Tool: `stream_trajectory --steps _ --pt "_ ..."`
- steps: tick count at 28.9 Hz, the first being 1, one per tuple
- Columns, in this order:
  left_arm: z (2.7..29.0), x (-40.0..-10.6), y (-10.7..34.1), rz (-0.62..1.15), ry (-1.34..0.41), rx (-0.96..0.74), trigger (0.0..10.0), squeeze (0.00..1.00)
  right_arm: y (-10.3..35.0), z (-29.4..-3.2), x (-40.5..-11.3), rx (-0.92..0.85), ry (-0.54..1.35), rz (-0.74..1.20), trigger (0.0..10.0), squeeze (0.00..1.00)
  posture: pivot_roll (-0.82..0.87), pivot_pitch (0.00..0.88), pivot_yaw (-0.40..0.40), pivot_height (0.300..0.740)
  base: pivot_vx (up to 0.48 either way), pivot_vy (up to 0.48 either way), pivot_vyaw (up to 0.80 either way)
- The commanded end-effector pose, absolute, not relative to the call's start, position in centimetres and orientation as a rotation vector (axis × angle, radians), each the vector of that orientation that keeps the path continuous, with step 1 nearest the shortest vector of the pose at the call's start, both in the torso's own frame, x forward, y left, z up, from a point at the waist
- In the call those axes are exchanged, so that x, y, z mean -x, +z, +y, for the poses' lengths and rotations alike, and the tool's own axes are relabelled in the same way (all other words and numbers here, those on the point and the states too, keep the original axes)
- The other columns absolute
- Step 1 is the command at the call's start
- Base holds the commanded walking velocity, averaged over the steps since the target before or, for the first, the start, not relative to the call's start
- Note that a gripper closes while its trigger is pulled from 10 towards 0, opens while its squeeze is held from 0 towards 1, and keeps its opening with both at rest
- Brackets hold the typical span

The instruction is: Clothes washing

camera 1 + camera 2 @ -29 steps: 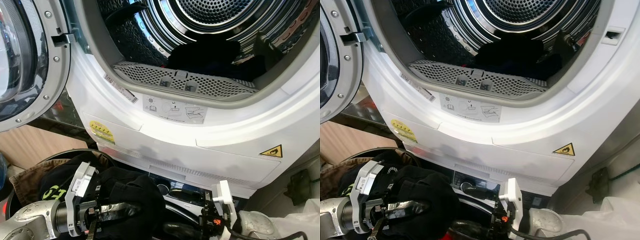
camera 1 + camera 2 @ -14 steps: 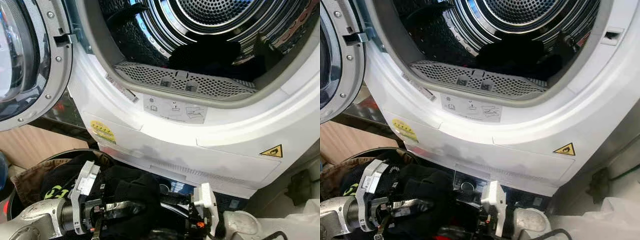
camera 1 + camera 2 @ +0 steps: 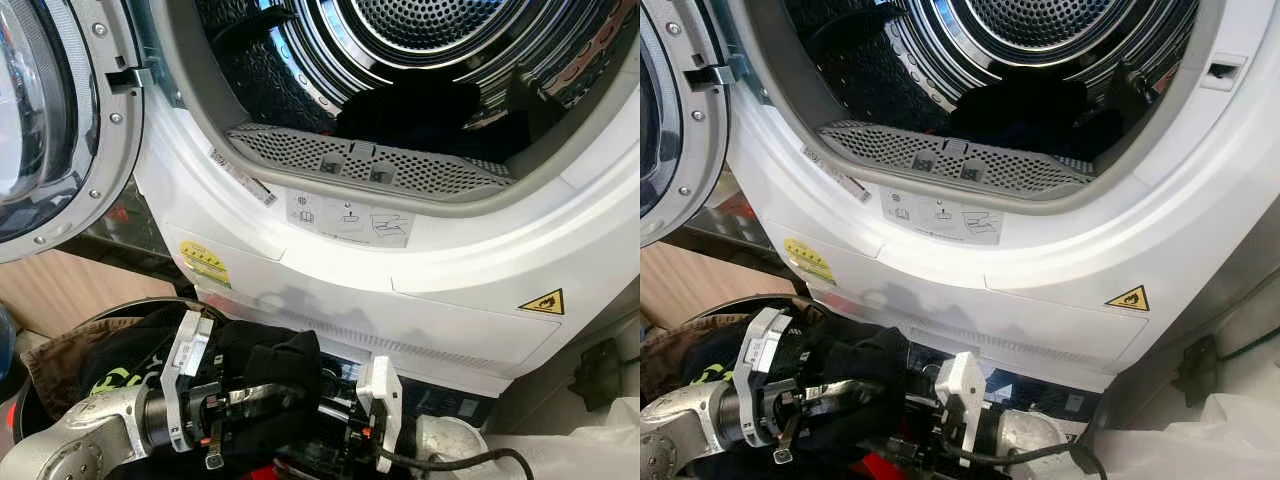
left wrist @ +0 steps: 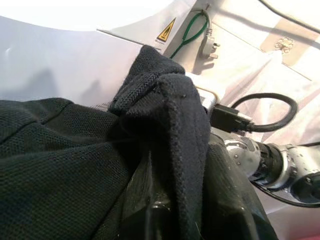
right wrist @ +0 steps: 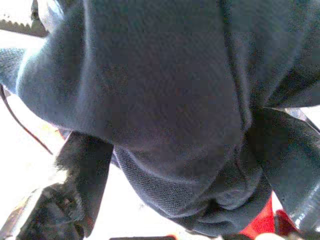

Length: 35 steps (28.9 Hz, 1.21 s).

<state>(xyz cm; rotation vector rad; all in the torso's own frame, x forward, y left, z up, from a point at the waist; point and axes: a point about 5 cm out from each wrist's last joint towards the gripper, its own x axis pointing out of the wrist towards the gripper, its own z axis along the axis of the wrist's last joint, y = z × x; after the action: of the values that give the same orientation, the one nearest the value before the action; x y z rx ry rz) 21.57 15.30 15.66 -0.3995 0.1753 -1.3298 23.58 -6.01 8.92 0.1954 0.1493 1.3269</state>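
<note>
Dark knit garment (image 3: 262, 372) sits bunched low before the white dryer (image 3: 400, 270); we see our left gripper (image 3: 268, 395) with its jaws closed on it, and our right gripper (image 3: 335, 418) against the same cloth, grip impossible to tell. Below us, a round basket (image 3: 60, 352) holds brown and black clothes. Dark laundry (image 3: 420, 110) lies in the open drum, door (image 3: 50, 120) swung left.

One open dryer (image 3: 420, 290), two tools, one black garment (image 3: 265, 360), one basket (image 3: 60, 345)

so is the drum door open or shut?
Open. The door is swung left, clear of the drum, where dark clothes already lie.
</note>
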Motion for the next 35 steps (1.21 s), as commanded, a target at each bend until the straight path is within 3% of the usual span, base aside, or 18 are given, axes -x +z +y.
stream_trajectory --steps 1,12,17,24,35 --pt "14.4 -21.5 16.3 0.144 -1.380 0.393 10.0 0.00 8.9 -5.3 -23.6 -0.201 1.336 0.149 10.0 0.00 0.06 0.059 0.014 0.740 0.000 0.000 0.00" --pt "13.6 -21.2 16.3 0.140 -1.411 0.412 10.0 0.00 9.0 -3.5 -25.0 -0.270 1.211 0.129 10.0 0.00 0.06 0.058 0.014 0.740 0.000 0.000 0.00" --pt "13.6 -21.1 16.2 0.148 -1.409 0.414 10.0 0.00 10.6 -3.4 -23.9 -0.456 1.343 0.076 10.0 0.00 0.07 0.050 0.015 0.740 0.000 0.000 0.00" --pt "13.7 -21.1 16.1 0.154 -1.404 0.418 10.0 0.00 11.4 -3.9 -22.3 -0.580 1.502 0.050 10.0 0.00 0.06 0.047 0.018 0.740 0.000 0.000 0.00" --pt "13.3 -20.8 15.9 0.168 -1.415 0.443 10.0 0.00 12.5 -4.3 -22.8 -0.717 1.456 -0.012 10.0 0.00 0.06 0.046 0.021 0.740 0.000 0.000 0.00"
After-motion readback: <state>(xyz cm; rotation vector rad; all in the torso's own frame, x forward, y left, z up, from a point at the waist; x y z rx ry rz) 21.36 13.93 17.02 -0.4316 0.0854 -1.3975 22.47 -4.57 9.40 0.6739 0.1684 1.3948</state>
